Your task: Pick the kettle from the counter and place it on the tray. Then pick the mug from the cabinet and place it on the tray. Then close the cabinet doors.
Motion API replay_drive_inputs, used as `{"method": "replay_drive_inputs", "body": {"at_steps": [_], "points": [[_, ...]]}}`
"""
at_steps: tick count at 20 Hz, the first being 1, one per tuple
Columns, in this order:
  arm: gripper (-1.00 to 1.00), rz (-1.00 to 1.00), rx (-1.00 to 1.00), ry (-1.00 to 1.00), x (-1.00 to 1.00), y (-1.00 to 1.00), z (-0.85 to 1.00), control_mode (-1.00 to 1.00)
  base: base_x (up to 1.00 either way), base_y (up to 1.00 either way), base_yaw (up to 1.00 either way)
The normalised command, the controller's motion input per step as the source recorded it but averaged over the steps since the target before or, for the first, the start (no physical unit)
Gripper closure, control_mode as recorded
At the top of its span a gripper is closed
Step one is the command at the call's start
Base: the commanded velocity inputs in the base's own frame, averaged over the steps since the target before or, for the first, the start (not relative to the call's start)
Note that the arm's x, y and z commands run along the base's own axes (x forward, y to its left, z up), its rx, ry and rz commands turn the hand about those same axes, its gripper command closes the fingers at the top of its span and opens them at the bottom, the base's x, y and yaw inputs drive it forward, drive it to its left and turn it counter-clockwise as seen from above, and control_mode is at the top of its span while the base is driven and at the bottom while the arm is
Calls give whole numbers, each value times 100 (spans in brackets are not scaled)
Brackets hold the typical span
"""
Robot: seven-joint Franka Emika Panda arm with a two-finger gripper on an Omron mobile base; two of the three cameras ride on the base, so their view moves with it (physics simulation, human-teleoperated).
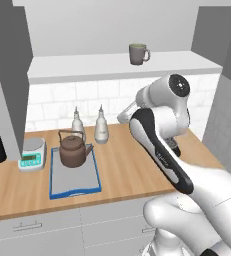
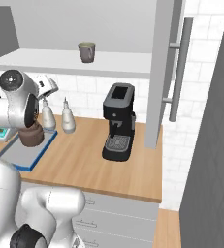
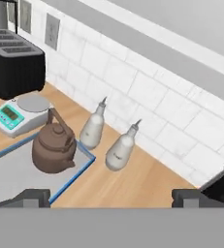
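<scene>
The mug [image 2: 87, 52] stands upright on the pale shelf of the open cabinet [image 2: 74, 62], with one cabinet door [image 2: 161, 72] swung out beside a black coffee machine [image 2: 118, 121] on the counter [image 2: 94, 162]. At the left, the kettle [image 2: 32, 135] sits on the blue-rimmed tray [image 2: 28, 155], partly hidden by the white arm [image 2: 14, 104]. Two pale bottles [image 2: 58, 117] stand just behind it by the tiled wall.

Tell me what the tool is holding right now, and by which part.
Nothing. The tool is open and empty, well apart from the kettle, which sits on the tray.
</scene>
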Motion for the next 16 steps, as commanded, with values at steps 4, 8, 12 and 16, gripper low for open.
{"method": "replay_drive_inputs", "body": {"at_steps": [4,8,12,16], "points": [[-100,-13,7,-17,-23,-61,75,-100,0,0,0],[-100,-11,9,-23,-14,-50,76,-100,0,0,0],[-100,-5,14,-27,0,-66,62,-100,0,0,0],[-100,-1,19,-14,11,-55,56,-100,0,0,0]]}}
